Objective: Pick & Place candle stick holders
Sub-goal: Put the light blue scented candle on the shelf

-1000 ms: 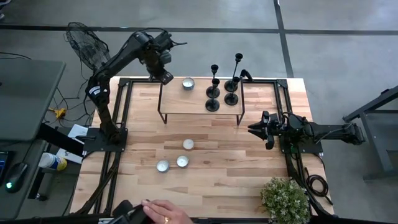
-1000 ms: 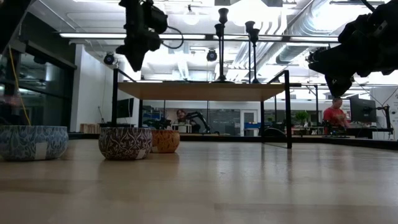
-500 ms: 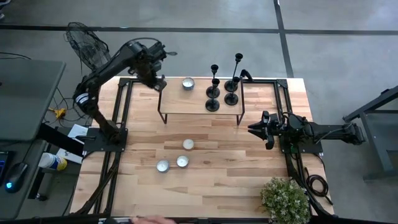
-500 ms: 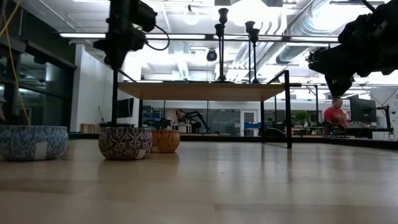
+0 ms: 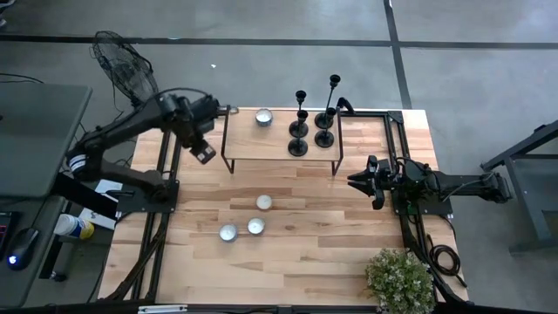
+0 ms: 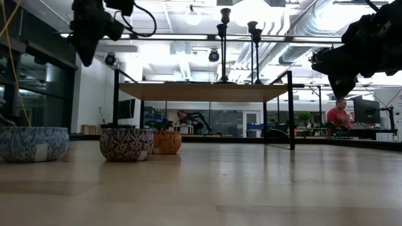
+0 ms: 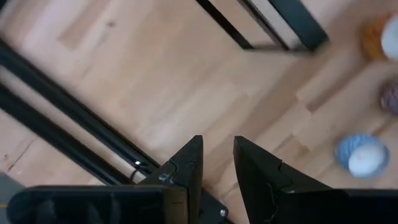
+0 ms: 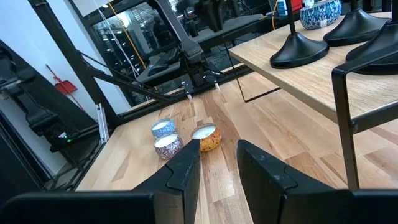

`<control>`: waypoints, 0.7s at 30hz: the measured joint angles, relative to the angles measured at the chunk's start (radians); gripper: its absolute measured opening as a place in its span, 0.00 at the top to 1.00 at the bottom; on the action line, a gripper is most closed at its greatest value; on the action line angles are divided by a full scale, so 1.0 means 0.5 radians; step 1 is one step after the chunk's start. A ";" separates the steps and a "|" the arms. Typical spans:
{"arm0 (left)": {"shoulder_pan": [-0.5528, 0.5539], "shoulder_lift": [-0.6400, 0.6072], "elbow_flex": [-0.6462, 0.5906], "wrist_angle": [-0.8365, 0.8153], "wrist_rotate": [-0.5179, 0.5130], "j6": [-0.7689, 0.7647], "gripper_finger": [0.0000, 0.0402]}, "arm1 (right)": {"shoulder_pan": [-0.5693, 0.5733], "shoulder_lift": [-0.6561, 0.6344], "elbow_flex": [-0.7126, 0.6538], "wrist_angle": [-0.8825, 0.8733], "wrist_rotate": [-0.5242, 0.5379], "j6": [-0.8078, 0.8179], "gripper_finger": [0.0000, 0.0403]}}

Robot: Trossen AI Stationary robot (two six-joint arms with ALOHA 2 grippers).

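The black candle stick holders (image 5: 301,129) stand by their round bases on the right part of a raised wooden shelf (image 5: 261,144). They also show in the low view (image 6: 224,44) and their bases in the right wrist view (image 8: 298,50). My left gripper (image 5: 205,155) hangs pointing down, left of the shelf's left legs. Its fingers (image 7: 217,144) stand slightly open over bare table with nothing between them. My right gripper (image 5: 359,181) rests level at the table's right side, right of the shelf. It is slightly open (image 8: 217,149) and holds nothing.
A small candle bowl (image 5: 263,117) sits on the shelf's far left part. Three more bowls (image 5: 255,226) lie on the table nearer the front, also in the low view (image 6: 125,143). Black frame rails (image 5: 170,166) run along both sides. A plant (image 5: 399,279) stands at the near right corner.
My left gripper has swung from the shelf's far left corner toward the table's left and near edges, sinking a little, still pointing down with its fingers unchanged. A person's hand at the near edge has drawn out of view.
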 joint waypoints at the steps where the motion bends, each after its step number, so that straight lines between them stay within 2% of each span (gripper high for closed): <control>1: -0.041 -0.026 -0.038 0.011 0.021 0.011 0.79 | -0.001 0.000 0.000 -0.001 0.000 0.000 0.76; 10: -0.414 -0.125 -0.292 0.174 0.189 -0.075 0.79 | 0.000 0.000 0.000 -0.001 0.000 0.000 0.76; 13: -0.537 -0.125 -0.347 0.196 0.214 -0.258 0.79 | -0.001 0.000 0.000 -0.001 0.000 0.000 0.76; 21: -0.915 -0.125 -0.436 0.372 0.225 -1.003 0.79 | 0.000 0.000 0.000 0.000 0.000 0.000 0.76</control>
